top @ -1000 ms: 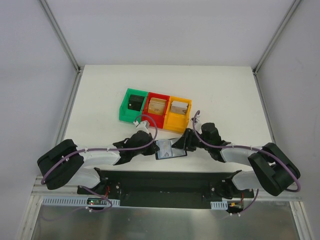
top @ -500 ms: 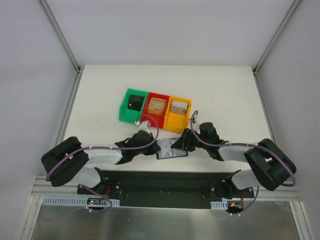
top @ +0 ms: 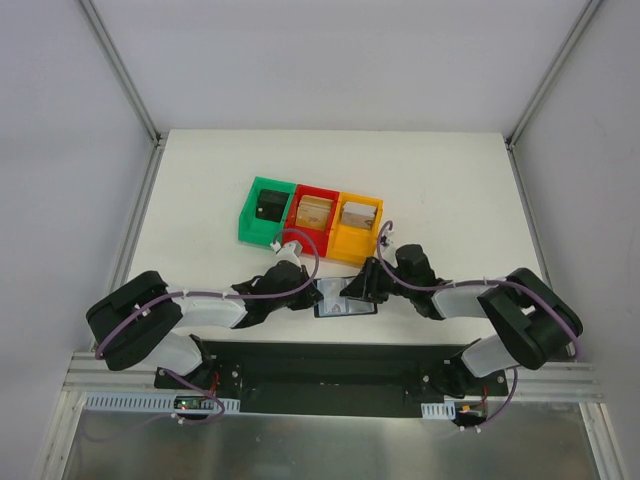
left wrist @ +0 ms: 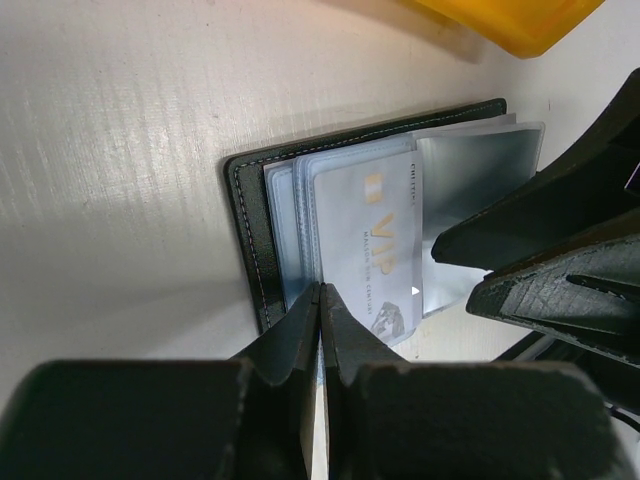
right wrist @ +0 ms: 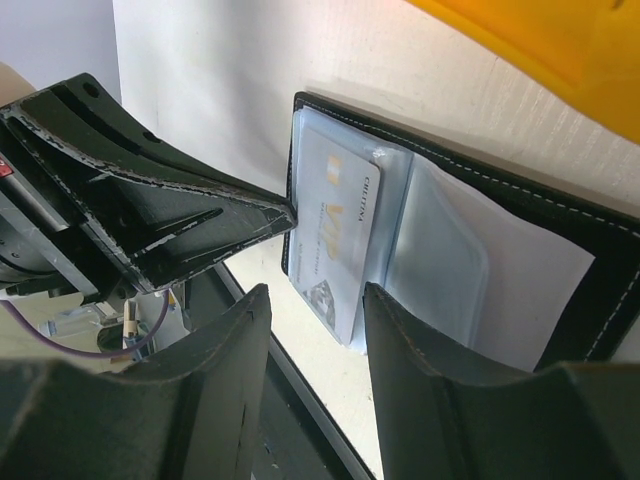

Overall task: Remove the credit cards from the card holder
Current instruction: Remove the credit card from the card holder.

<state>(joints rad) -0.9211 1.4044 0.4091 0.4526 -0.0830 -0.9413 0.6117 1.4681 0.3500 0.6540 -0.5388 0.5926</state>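
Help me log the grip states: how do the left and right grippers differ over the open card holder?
The left gripper is shut, fingertips pressed together; the right gripper is open, fingers apart. The left gripper's tips meet at the card holder edge beside the VIP card; the right gripper's gap frames that card, and contact cannot be told. Shared: both point at the open holder from opposite sides, facing each other.
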